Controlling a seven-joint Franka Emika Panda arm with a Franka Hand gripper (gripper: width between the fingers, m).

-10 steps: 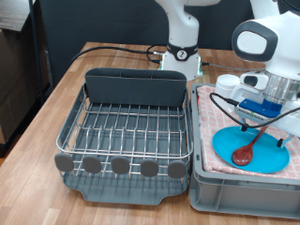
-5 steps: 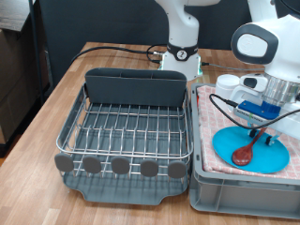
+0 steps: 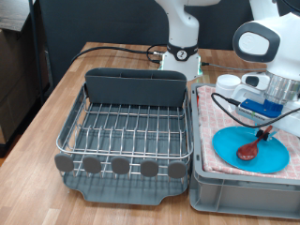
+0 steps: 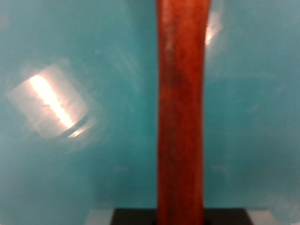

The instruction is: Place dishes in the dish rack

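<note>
Over the last second the gripper (image 3: 269,129) has closed on the spoon (image 3: 249,150) handle; the wrist view shows the handle (image 4: 181,112) filling the frame over the plate (image 4: 75,112). This looks like a pick under way. The spoon lies on the plate (image 3: 225,150) in the crate (image 3: 216,192), bowl toward 8 o'clock. The rack (image 3: 127,127), at 9 o'clock from the plate, holds no dishes; the crate wall stands between
</note>
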